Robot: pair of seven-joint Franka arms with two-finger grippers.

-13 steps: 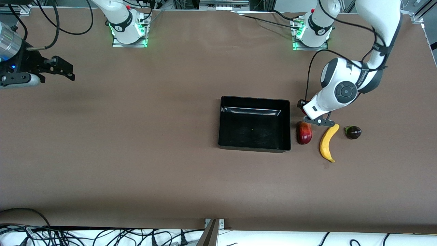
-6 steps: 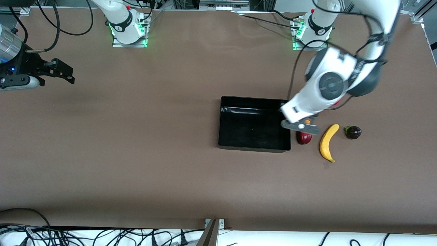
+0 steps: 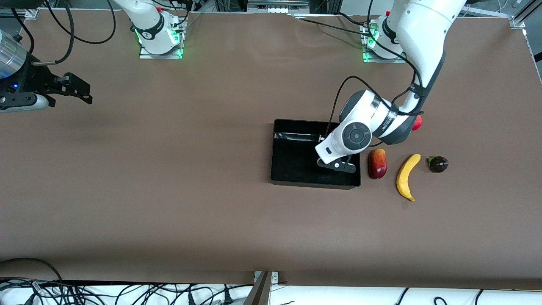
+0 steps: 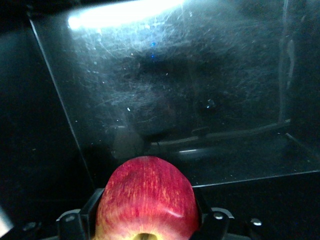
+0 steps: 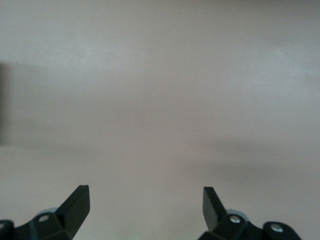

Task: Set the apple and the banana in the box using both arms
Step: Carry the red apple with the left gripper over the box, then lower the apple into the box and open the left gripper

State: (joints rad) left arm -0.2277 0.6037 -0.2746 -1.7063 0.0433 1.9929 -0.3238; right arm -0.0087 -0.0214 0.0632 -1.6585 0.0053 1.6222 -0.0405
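Since a second ago the left arm has swung from the fruit row to the box (image 3: 296, 169), carrying the apple (image 4: 146, 200) with it. Largest on the table (image 3: 169, 190) is that box, a shallow black tray with glossy upright walls, its scratched floor filling the left wrist view. Over its end nearest the fruit, the left arm bends down from its base, elbow high. The left gripper (image 3: 337, 166) hangs over the box's interior, its fingers clamped on either side of the apple, which is red with fine yellowish streaks. The right gripper (image 5: 145, 205) waits above bare table at its own end, fingers spread wide and empty. The banana (image 3: 407, 176), curved and yellow, lies unmoved between a red-yellow mango (image 3: 377, 163) and a small dark fruit (image 3: 438, 164).
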